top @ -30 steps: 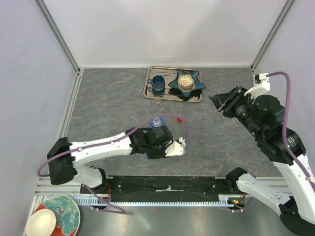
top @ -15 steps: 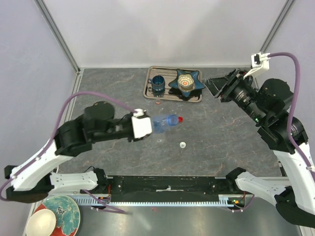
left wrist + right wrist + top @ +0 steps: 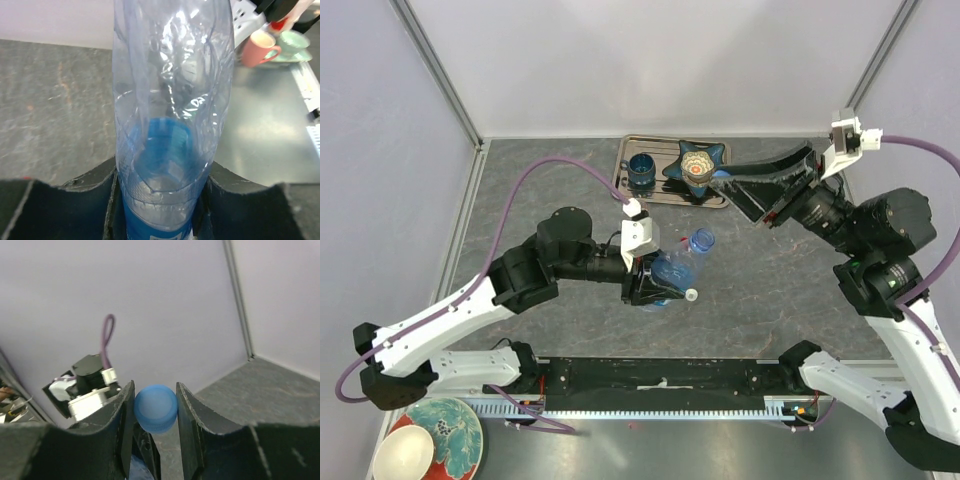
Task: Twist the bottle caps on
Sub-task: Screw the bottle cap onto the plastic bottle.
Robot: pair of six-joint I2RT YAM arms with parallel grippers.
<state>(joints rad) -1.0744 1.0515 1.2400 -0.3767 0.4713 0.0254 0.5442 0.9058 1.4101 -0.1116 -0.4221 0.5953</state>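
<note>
The blue cap (image 3: 155, 408) is pinched tight in my right gripper (image 3: 155, 400), up in the air. The bottle (image 3: 172, 125) is squeezed in my left gripper (image 3: 162, 172) over the table. I think I must line the cap straight over the open neck (image 3: 701, 241), push softly, then twist.

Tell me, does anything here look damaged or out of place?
The bottle in the left end effector looks crumpled, its clear wall creased. A white cap lies loose on the table.
</note>
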